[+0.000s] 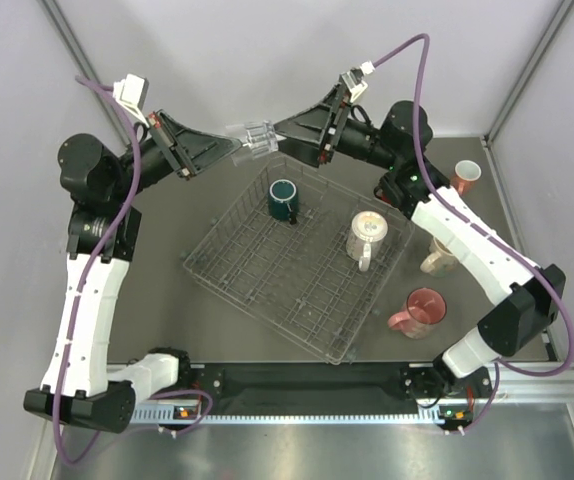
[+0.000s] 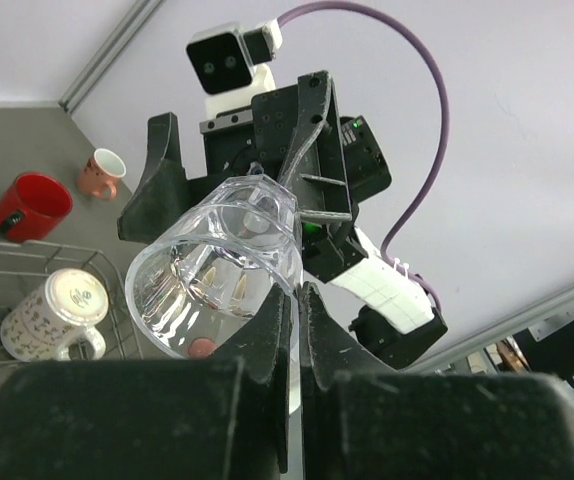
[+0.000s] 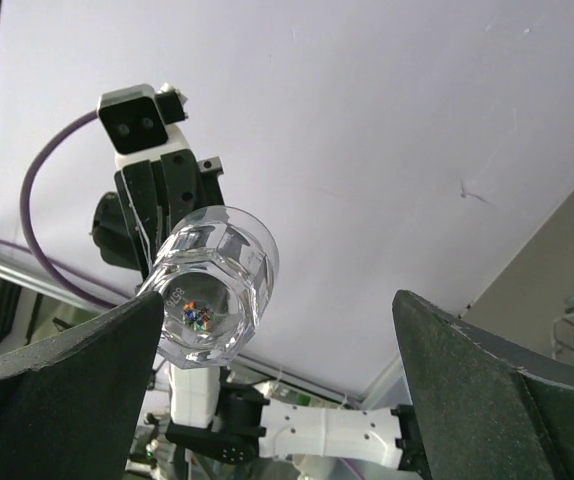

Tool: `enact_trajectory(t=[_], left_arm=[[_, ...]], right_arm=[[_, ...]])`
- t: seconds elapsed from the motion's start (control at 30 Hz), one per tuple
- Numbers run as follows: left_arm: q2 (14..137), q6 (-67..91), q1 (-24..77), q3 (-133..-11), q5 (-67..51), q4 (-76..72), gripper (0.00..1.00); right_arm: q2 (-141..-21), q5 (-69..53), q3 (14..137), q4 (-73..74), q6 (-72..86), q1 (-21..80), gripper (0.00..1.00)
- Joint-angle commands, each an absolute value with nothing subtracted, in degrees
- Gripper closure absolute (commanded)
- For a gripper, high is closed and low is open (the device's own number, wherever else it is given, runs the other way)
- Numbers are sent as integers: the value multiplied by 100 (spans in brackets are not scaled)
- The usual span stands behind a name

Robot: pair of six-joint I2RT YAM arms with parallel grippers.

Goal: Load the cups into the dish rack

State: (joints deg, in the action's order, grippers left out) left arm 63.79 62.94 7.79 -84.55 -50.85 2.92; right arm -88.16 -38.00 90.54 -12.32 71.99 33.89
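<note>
Black and bulky at the bottom of its own wrist view, the left gripper point(image 2: 295, 300) has its jaws clenched on the rim wall of the clear glass mug point(image 2: 217, 275). That mug is off the bench point(image 1: 167, 320) altogether, held in the air between the two arms. In the overhead view it shows just past the far corner of the dish rack point(image 1: 257, 285). It lies on its side, long axis level and running from one gripper to the other. Its open mouth faces back toward the left wrist, and its thick base points at the right gripper point(image 3: 279, 298). Those right jaws are spread wide and released, one to each side of the base, grasping nothing; whether a tip brushes the glass I cannot tell. On the base sits a short string of characters beside a small rainbow glint — too small to read.

Inside the rack a dark teal mug point(image 1: 285, 198) stands upside down near the far corner. A patterned cream mug point(image 1: 367, 235) sits toward the right side with its handle toward the near edge, its print too fine to make out. On the bench right of the rack are four more:
- a red mug point(image 1: 422, 310) standing upright
- a plain cream mug point(image 1: 437, 258) partly behind the right arm
- a small salmon mug point(image 1: 465, 175), upright and white inside
- a pink mug near the front
</note>
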Motion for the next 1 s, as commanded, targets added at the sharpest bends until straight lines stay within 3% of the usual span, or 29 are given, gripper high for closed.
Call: enact_trajectory(t=[0.0, 0.5, 0.97], left_arm=[[6434, 6223, 853, -8675, -5028, 132, 100], [6038, 6012, 853, -8710, -4026, 369, 100], [5572, 5766, 853, -8411, -3111, 615, 100]], right_arm=[[-8605, -3385, 9194, -2030, 7585, 3665, 2], [-8024, -2092, 8649, -1370, 7523, 3753, 0], [-8753, -1521, 9666, -1126, 7585, 4561, 3]])
